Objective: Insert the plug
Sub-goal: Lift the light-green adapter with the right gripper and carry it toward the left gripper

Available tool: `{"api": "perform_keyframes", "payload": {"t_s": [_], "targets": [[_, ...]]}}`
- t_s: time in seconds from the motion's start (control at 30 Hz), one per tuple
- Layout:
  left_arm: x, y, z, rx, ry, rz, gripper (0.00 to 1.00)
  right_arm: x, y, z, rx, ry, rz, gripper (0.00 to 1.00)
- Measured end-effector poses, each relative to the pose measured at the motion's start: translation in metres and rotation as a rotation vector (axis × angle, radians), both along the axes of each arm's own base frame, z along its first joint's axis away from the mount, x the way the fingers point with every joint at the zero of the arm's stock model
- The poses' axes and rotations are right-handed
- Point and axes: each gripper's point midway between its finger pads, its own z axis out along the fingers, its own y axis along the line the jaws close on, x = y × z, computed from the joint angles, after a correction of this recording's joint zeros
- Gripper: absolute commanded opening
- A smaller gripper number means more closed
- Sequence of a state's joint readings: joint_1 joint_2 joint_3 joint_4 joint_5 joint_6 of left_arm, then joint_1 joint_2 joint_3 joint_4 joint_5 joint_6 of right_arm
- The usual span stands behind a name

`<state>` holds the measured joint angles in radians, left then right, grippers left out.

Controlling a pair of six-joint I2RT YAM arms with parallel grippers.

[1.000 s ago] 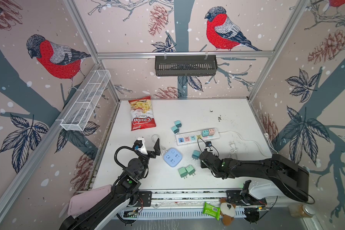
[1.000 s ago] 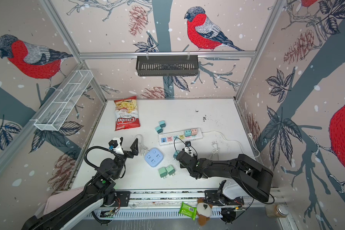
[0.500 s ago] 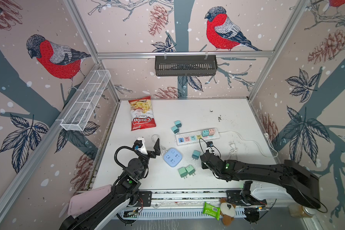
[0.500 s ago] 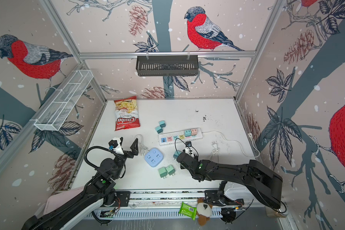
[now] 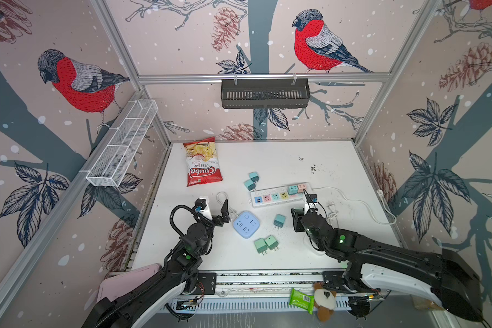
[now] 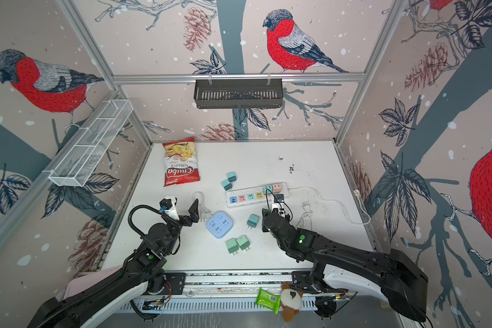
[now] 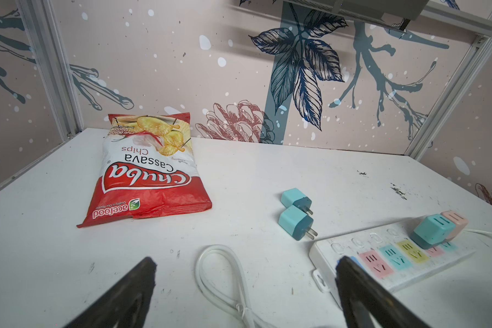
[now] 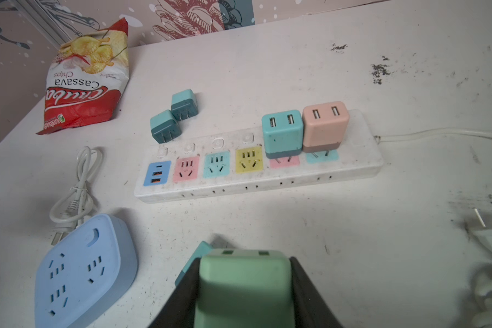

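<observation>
- green plug (image 8: 243, 295) pinched between the fingers of the right claw (image 8: 244, 265), well above the surface (image 8: 352, 255), on the near side of the power strip (image 8: 256, 181). Two slots show at its far edge, prongs hidden.
- the plug is clear of the surface.
- teal adapter (image 8: 281, 133) and pink adapter (image 8: 325, 126) already seated side by side at the strip's cord end. Pink socket (image 8: 185, 169), teal socket (image 8: 216, 167) and yellow socket (image 8: 249, 160) are free.
- likely step: carry the plug to a free socket. Yellow sits right beside the seated teal adapter, so it looks tight for a claw finger. Teal or pink probably gives more room.
- to do it well: get the prongs pointing down, square the body to the strip, line up over the holes, press straight with no tilt. The strip may slide.
- teal plug (image 8: 195, 257) lies below and beside a finger of the right claw. Stay lifted while travelling so it isn't dragged.
- left claw (image 7: 245, 264) spread wide, empty, over the white cable (image 7: 219, 272) near the strip's end. It could steady the strip.
</observation>
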<state>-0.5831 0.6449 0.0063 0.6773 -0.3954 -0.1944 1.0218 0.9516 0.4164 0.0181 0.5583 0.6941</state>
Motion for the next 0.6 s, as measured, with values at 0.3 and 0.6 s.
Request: {"api": "perform_keyframes", "payload": {"t_s": [0.3,0.6], "targets": [[0.001,0.000,0.000,-0.009,-0.001,0.005,0.98,0.010,-0.002,0.019,0.005,-0.071,-0.001,0.10],[0.002,0.002,-0.005,0.002,0.015,0.017,0.98,0.031,0.026,0.109,0.008,-0.293,0.079,0.07]]}}
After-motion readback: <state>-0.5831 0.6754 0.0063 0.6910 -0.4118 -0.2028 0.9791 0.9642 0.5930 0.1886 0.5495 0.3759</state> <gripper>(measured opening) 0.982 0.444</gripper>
